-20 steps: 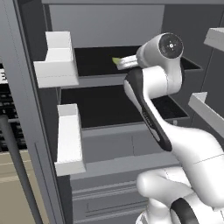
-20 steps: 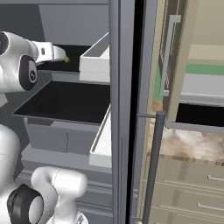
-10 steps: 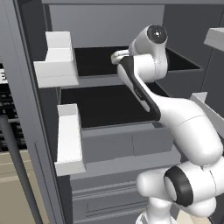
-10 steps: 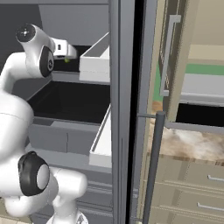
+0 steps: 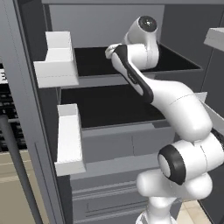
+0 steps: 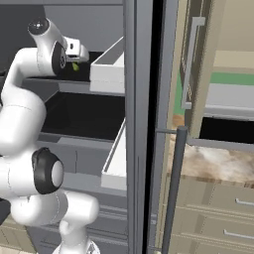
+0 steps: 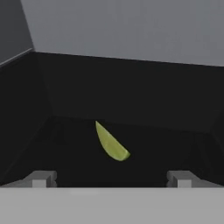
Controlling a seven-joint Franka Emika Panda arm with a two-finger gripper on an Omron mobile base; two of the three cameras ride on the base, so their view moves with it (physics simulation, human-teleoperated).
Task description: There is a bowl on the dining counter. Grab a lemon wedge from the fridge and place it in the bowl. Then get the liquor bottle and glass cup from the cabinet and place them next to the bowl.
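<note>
Your arm reaches into the open fridge (image 5: 109, 17) at the upper black shelf (image 5: 92, 61). In the hand view the gripper (image 7: 109, 178) has its fingertips (image 7: 41, 178) spread wide apart, nothing between them. The lemon wedge (image 7: 110, 143) lies on the dark shelf floor ahead of the tips, between them, not touched. From the right base view the wedge (image 6: 75, 66) sits just beyond the hand. White door shelves (image 5: 57, 59) hang left.

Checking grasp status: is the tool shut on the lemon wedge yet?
No, the tool is open, its tips spread wide, and the lemon wedge lies on the dark shelf beyond them.
</note>
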